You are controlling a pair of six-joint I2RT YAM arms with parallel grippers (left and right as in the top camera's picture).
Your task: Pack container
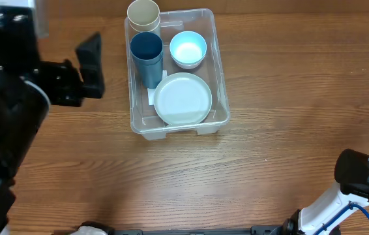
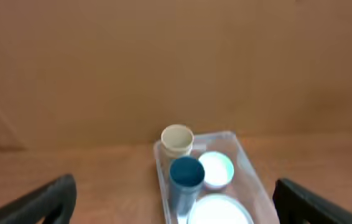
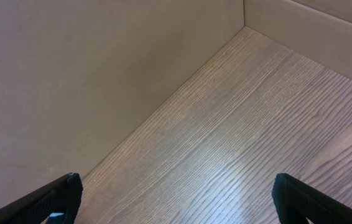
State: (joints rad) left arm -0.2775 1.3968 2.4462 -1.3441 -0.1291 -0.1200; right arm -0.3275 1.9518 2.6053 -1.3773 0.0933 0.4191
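Observation:
The clear plastic container stands at the table's far middle. It holds a beige cup, a dark blue cup, a light blue bowl and a white plate. My left gripper is open and empty, left of the container and apart from it. The left wrist view shows the container, beige cup, blue cup, bowl and plate between its open fingers. My right gripper is open and empty over bare wood.
The right arm sits at the table's near right corner. A cardboard wall stands behind the wooden table, with a corner in the right wrist view. The left arm's black body fills the left edge.

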